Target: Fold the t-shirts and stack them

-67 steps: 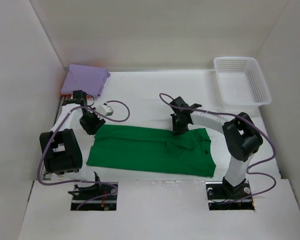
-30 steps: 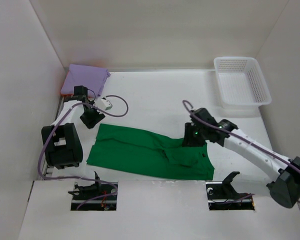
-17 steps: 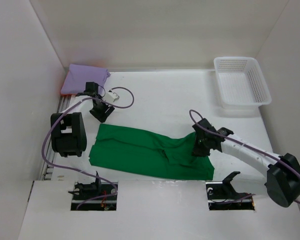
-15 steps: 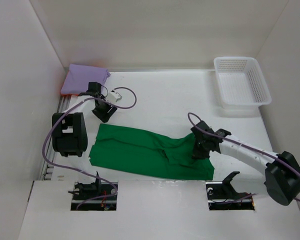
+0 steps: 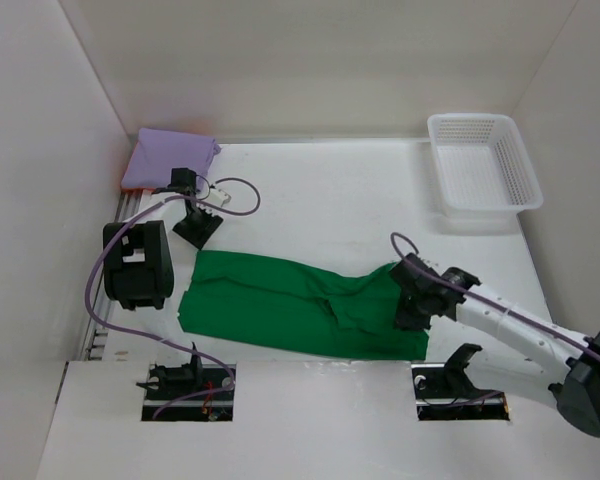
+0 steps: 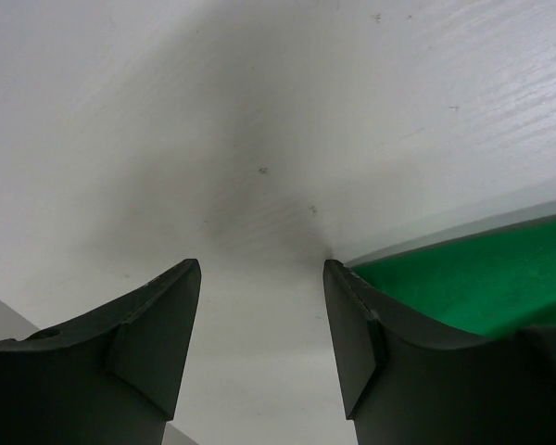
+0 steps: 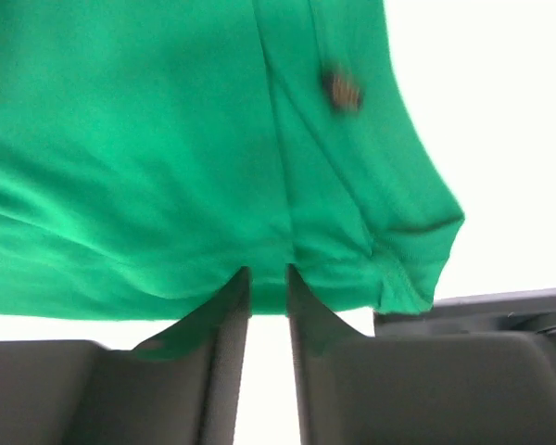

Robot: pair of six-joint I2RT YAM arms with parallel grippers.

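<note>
A green t-shirt (image 5: 290,312) lies folded into a long strip across the near middle of the table. At its right end my right gripper (image 5: 404,308) comes in low. In the right wrist view the right gripper (image 7: 269,273) has narrowly open jaws above the green t-shirt's (image 7: 167,158) hem, and both fingertips are bare. My left gripper (image 5: 196,228) hovers open just beyond the shirt's far left corner. In the left wrist view the left gripper (image 6: 259,269) has only bare table between its fingers, with the green t-shirt (image 6: 482,278) at the right. A folded lavender t-shirt (image 5: 170,158) rests at the back left.
A white lattice basket (image 5: 450,175) stands at the back right. White walls close in the table on three sides. The left arm's dark body (image 5: 135,265) and its purple cable (image 5: 235,195) sit beside the shirt's left end.
The right arm swung from the shirt's far edge down to its right end, and its jaws opened slightly. The left gripper drew back off the shirt's far left corner.
</note>
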